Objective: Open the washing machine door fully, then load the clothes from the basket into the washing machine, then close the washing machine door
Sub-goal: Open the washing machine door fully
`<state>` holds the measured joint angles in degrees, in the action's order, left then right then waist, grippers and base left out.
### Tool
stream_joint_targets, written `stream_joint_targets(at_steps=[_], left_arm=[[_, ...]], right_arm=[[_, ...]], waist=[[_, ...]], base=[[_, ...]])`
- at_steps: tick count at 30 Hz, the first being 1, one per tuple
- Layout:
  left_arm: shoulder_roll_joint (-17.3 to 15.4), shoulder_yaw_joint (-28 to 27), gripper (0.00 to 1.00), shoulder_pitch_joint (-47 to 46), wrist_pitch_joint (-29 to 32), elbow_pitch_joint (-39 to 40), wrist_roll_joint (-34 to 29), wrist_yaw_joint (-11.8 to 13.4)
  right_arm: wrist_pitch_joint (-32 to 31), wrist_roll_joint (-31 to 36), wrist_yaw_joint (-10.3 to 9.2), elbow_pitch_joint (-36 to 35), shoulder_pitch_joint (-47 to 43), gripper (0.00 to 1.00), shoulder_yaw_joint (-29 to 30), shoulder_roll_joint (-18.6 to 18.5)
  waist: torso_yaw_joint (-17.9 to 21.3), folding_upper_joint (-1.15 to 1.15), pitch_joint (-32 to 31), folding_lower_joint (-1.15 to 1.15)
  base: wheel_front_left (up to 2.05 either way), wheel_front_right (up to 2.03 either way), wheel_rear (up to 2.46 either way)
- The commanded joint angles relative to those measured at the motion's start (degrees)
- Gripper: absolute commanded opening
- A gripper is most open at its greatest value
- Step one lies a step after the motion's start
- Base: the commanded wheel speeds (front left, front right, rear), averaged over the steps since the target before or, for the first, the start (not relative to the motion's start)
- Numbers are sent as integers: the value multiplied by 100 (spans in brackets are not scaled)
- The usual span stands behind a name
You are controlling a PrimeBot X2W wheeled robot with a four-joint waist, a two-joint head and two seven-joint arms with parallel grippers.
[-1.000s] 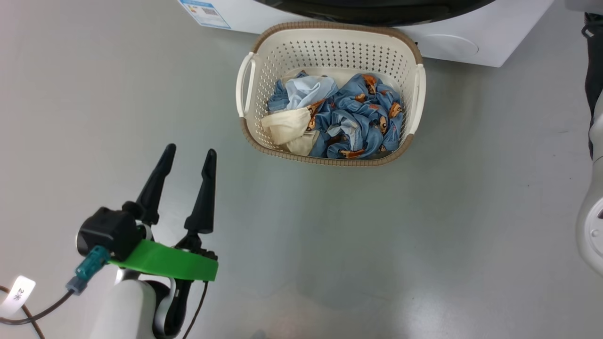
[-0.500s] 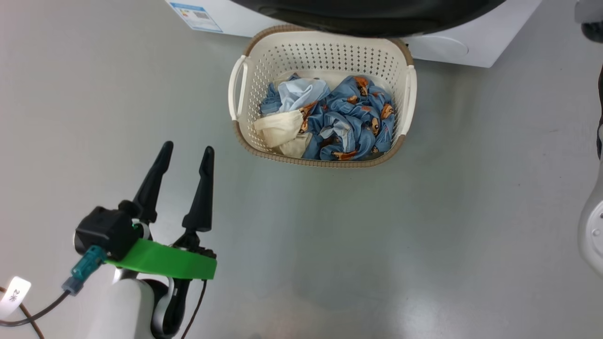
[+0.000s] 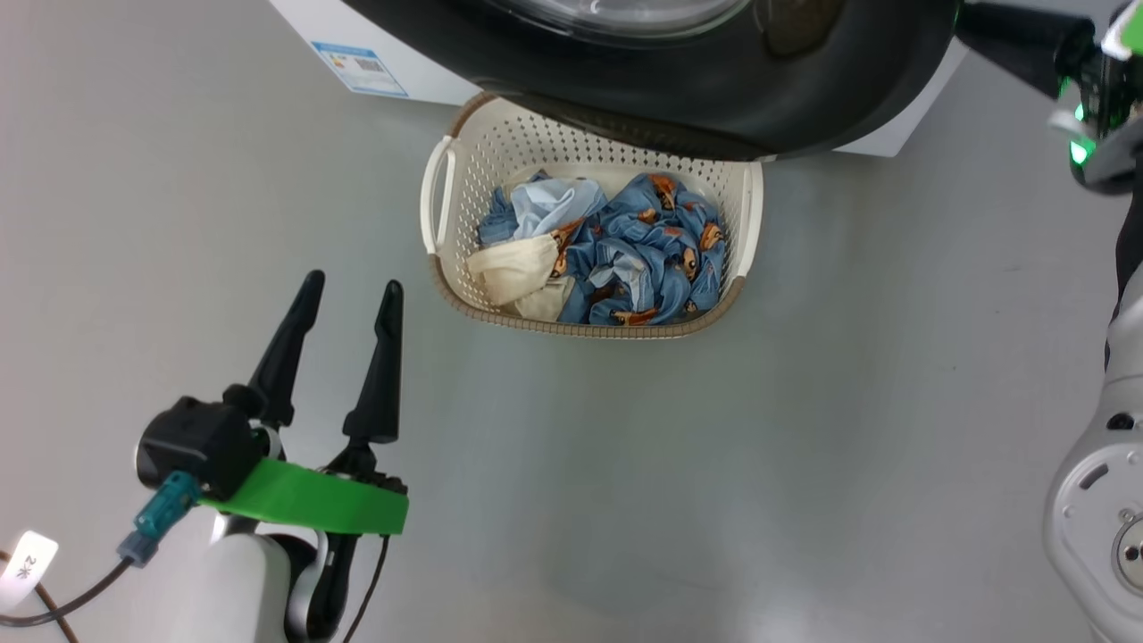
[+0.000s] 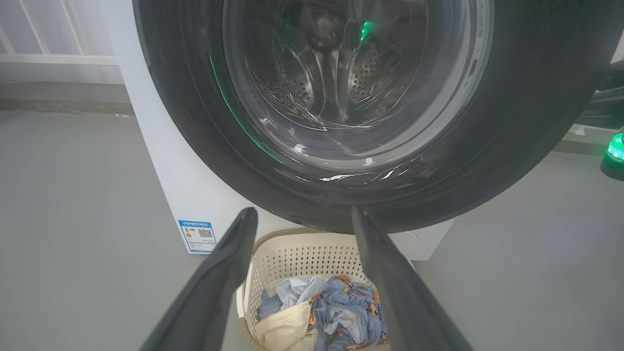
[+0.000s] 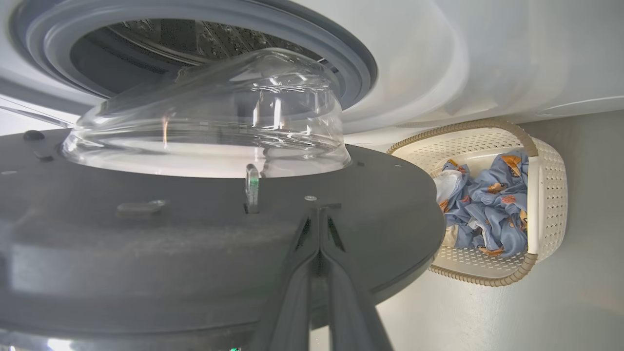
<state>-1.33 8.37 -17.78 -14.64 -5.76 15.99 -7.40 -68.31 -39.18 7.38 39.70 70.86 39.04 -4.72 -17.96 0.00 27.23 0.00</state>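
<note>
The washing machine door [image 3: 714,98], with its black rim and clear glass bowl [image 5: 209,122], stands swung out over the far edge of the basket [image 3: 434,192]. My right gripper [image 5: 319,214] is shut, and its tips rest against the door's dark grey inner face near the rim; in the head view the right gripper [image 3: 969,20] is at the top right by the door's edge. The cream basket holds the clothes [image 3: 625,254], blue printed pieces with a cream and a pale blue one. My left gripper [image 3: 352,284] hangs open and empty over the floor, left of the basket.
The white washing machine [image 3: 429,79] carries a blue label [image 3: 357,67] low at its corner. Its steel drum [image 5: 195,34] and grey gasket [image 5: 351,63] show behind the door. Grey floor surrounds the basket. My right arm's pale joint [image 3: 1103,509] is at the lower right.
The door has swung further out and now covers the basket's far rim. My right gripper has come into the head view at the top right. The head view has shifted.
</note>
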Motion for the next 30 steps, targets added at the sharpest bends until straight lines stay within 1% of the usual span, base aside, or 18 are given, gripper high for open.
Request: stream_joint_targets(at_steps=[1,8,14,17,21,30], left_arm=[[-154,-225,100,121,-36,137,-26,-9],[-154,-228,100,167,-36,102,-86,-9],[-154,-262,100,198,-36,131,-112,-9],[-154,-249,100,222,-36,126,-134,-9],[-154,-254,100,233,-36,140,-132,-9],[-154,-236,100,200,-36,160,-115,-9]], right_arm=[[-225,-77,11,-299,-99,0,-9,162],[-595,-277,11,-604,-374,0,97,181],[-244,-594,11,-566,-387,0,-67,183],[-73,-593,11,-575,-374,0,-170,183],[157,-573,11,-573,-288,0,-142,183],[361,-516,11,-384,-198,0,-255,184]], waist=[[38,0,-103,0],[45,0,-242,0],[57,0,-209,0],[68,0,-171,0],[56,0,-121,0],[-39,0,-13,0]], base=[[0,0,0],[0,0,0],[0,0,0],[0,0,0],[0,0,0],[0,0,0]])
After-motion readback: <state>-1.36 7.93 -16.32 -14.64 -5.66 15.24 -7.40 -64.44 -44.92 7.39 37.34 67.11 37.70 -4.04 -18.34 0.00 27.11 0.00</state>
